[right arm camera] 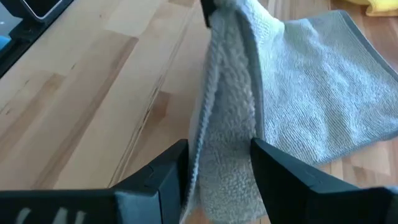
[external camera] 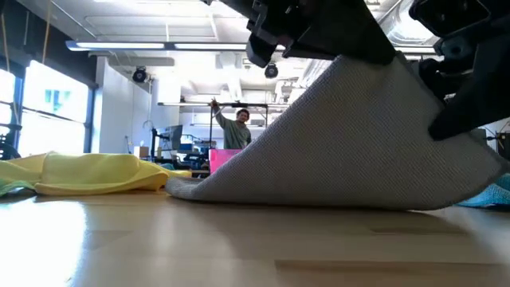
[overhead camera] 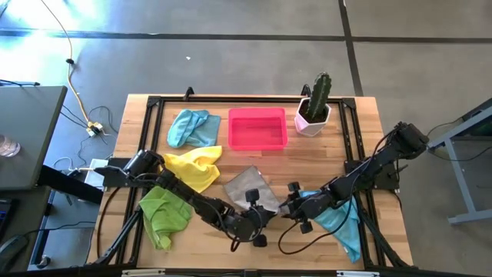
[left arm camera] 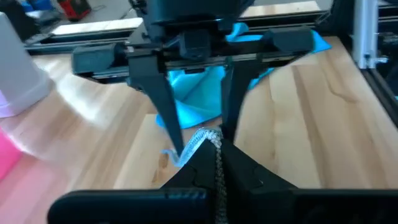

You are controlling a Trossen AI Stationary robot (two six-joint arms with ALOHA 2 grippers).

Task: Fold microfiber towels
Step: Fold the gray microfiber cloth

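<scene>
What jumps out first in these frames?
The grey towel at the table's front centre: one edge is lifted off the wood while the rest still lies flat. Both tools meet on that raised edge, the left tool shut on it and the right tool still part open around it. Behind it sits a bright pink tray, with a potted cactus beside it.
</scene>
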